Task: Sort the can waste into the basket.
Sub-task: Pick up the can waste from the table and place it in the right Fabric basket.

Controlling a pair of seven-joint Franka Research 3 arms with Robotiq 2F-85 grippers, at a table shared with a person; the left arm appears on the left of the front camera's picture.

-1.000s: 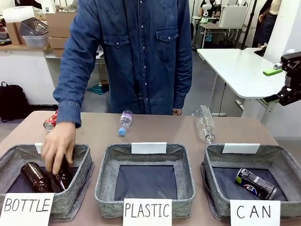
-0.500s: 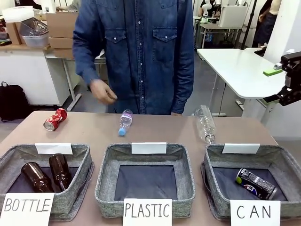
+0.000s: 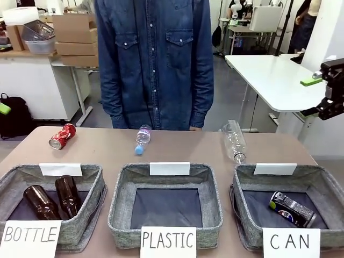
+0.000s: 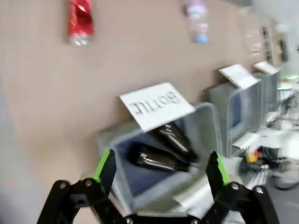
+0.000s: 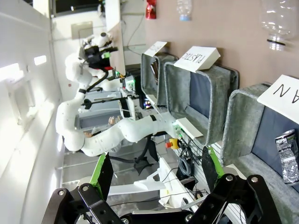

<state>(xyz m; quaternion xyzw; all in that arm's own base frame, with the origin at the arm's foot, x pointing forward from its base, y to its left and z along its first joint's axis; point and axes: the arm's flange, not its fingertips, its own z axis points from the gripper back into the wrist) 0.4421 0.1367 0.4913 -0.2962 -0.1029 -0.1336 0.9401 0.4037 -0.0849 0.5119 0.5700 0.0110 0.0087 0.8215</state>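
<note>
A crushed red can (image 3: 62, 136) lies on the table at the far left, in front of the person; from the left wrist it is the red can (image 4: 80, 23) at the top, far from my open left gripper (image 4: 160, 163). One green pad (image 3: 2, 108) of that gripper peeks in at the left edge. A black can (image 3: 293, 209) lies inside the grey basket (image 3: 242, 185) labelled CAN, at the near right. My right gripper (image 3: 312, 98) hangs open and empty high above the right edge. From its wrist, the basket (image 5: 240, 121) with the black can (image 5: 288, 156) is off at the right edge.
A PLASTIC bin (image 3: 121, 188) sits in the middle with nothing in it. The BOTTLE bin (image 3: 97, 180) on the left holds two brown bottles (image 3: 54, 200). Two clear plastic bottles (image 3: 142, 138) (image 3: 234, 141) lie on the far half of the table. The person (image 3: 156, 59) stands at the far edge.
The person's hand has left a brown bottle in the BOTTLE bin and drawn back to the body. A green pad of my left gripper has come in at the left edge.
</note>
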